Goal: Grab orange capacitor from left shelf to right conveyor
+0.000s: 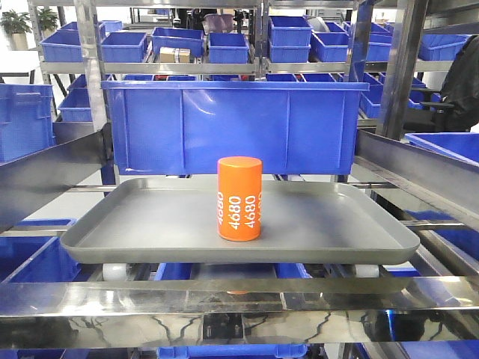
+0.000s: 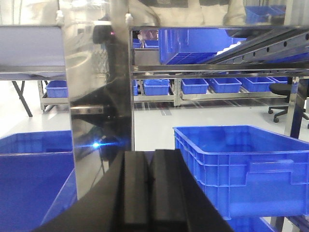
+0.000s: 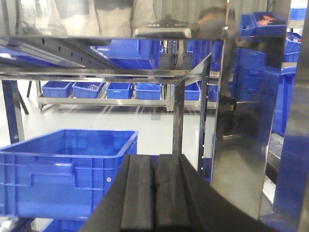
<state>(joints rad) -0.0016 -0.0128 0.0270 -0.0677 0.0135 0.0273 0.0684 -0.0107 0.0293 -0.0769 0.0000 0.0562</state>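
Observation:
An orange capacitor [image 1: 239, 198], a cylinder printed "4680" in white, stands upright near the middle of a grey tray [image 1: 150, 228] in the front view. Neither arm shows in that view. My left gripper [image 2: 148, 155] is shut with its black pads together, holding nothing, facing a steel post [image 2: 99, 111] and a blue bin [image 2: 241, 169]. My right gripper [image 3: 154, 159] is shut and empty too, facing a blue bin [image 3: 67, 169] and a steel upright [image 3: 241, 121]. The capacitor shows in neither wrist view.
A large blue bin [image 1: 232, 127] sits just behind the tray. Steel rails [image 1: 239, 295] cross in front of and beside the tray. Shelves with several blue bins [image 1: 224, 45] fill the background.

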